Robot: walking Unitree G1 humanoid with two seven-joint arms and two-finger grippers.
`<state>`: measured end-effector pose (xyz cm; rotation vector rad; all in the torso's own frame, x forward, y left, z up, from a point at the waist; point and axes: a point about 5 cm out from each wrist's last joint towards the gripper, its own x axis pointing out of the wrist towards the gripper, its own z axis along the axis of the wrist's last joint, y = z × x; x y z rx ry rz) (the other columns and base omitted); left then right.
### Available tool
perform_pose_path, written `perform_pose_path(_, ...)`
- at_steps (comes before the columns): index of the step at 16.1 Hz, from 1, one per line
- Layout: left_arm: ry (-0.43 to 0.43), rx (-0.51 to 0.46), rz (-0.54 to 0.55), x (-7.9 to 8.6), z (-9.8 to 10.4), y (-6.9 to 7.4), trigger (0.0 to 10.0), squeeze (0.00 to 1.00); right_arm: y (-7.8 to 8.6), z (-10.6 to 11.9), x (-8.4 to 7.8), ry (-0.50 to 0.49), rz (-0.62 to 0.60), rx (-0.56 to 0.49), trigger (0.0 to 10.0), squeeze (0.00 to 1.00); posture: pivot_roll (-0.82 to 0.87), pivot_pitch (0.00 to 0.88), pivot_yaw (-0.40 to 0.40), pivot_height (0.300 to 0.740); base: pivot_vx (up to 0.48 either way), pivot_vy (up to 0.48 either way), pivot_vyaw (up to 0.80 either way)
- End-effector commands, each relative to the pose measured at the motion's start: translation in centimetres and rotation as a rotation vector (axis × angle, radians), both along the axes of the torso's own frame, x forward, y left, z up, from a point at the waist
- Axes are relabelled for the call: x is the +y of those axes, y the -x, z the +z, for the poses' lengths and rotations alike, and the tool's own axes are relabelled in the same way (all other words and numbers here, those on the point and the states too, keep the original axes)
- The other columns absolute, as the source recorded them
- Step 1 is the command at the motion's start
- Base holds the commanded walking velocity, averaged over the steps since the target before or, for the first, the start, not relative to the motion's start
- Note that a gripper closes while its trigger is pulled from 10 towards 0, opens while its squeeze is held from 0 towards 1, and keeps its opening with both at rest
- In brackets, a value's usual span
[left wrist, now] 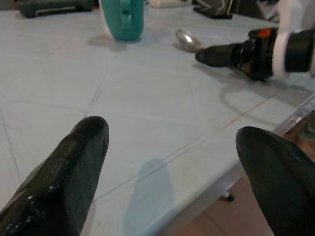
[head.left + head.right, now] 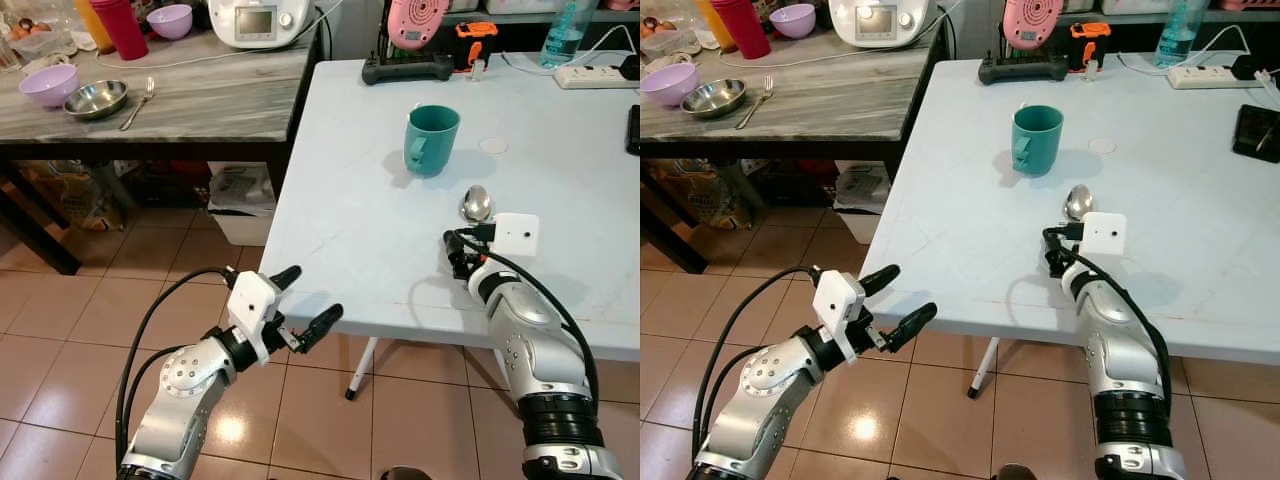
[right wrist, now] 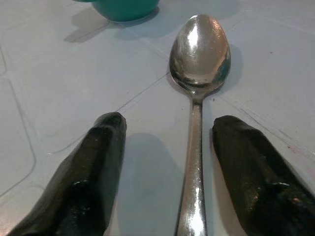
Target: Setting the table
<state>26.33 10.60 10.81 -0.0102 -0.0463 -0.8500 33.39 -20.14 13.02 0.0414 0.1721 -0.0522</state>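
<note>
A teal mug (image 2: 431,140) stands upright on the white table (image 2: 340,230). Just in front of it a metal spoon (image 2: 476,203) lies flat, bowl toward the mug. My right gripper (image 2: 458,250) rests low on the table at the spoon's handle end. In the right wrist view the spoon (image 3: 199,54) runs between the two fingers of the right gripper (image 3: 170,125), which is open, and neither finger touches the handle. My left gripper (image 2: 312,296) hovers open and holding nothing with its fingertips low over the table's front left edge.
A grey counter (image 2: 200,100) to the left carries purple bowls (image 2: 48,84), a steel bowl (image 2: 96,98), a fork (image 2: 138,103) and a red cup (image 2: 120,26). At the table's back lie a black tool (image 2: 408,68), a power strip (image 2: 595,75) and a bottle (image 2: 563,35). A white bin (image 2: 240,205) stands underneath.
</note>
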Motion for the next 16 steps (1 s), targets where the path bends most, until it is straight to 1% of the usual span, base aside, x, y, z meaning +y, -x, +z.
perform_pose_path(1,0.011,-0.010,-0.028,0.0,0.4,0.3,10.0,0.00,1.0,-2.1,-1.0,-0.003,-0.048,0.106,0.0,0.00,-0.31,0.144,0.099,0.740,0.000,0.000,0.00)
perform_pose_path(5,0.010,-0.006,-0.064,-0.3,0.4,0.4,10.0,0.00,1.1,-2.5,-1.6,-0.017,-0.075,0.142,0.0,0.00,-0.32,0.143,0.098,0.740,0.000,0.000,0.00)
perform_pose_path(8,0.004,-0.004,-0.070,-0.4,0.3,0.4,10.0,0.00,1.2,-2.9,-1.6,-0.021,-0.072,0.164,0.0,0.00,-0.31,0.144,0.098,0.740,0.000,0.000,0.00)
perform_pose_path(11,0.000,0.007,-0.072,-0.3,0.0,0.6,10.0,0.00,1.2,-3.2,-2.1,-0.011,-0.087,0.188,0.0,0.00,-0.31,0.144,0.098,0.740,0.000,0.000,0.00)
perform_pose_path(16,-0.005,0.015,-0.075,-0.4,-0.1,0.7,10.0,0.00,1.2,-3.5,-2.1,-0.025,-0.078,0.209,0.0,0.00,-0.31,0.141,0.098,0.740,0.000,0.000,0.00)
